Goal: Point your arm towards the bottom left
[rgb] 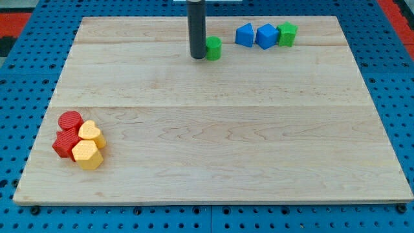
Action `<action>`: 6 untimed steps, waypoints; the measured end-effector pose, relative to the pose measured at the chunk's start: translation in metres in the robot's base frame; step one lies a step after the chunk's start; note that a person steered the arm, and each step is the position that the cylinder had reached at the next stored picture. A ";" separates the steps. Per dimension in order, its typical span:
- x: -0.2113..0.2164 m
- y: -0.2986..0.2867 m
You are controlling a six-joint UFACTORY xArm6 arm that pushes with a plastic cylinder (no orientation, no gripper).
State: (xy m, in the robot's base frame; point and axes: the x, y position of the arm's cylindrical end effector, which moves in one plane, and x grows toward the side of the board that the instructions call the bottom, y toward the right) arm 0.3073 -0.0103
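A: Near the view's top, my tip (197,57) is resting just left of the green block (213,48); there's no gripper to open or close.

B: The tabletop's (213,142) bottom-left corner is holding the red cylinder (70,120) cluster, so you're wanting a diagonal sweep, stopping short of it.

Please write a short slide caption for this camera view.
My tip rests beside the green block, far from red and yellow blocks at bottom left.
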 end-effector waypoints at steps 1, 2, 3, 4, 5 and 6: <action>0.000 0.049; 0.000 0.061; 0.067 0.049; 0.158 0.018; 0.229 -0.062; 0.297 -0.130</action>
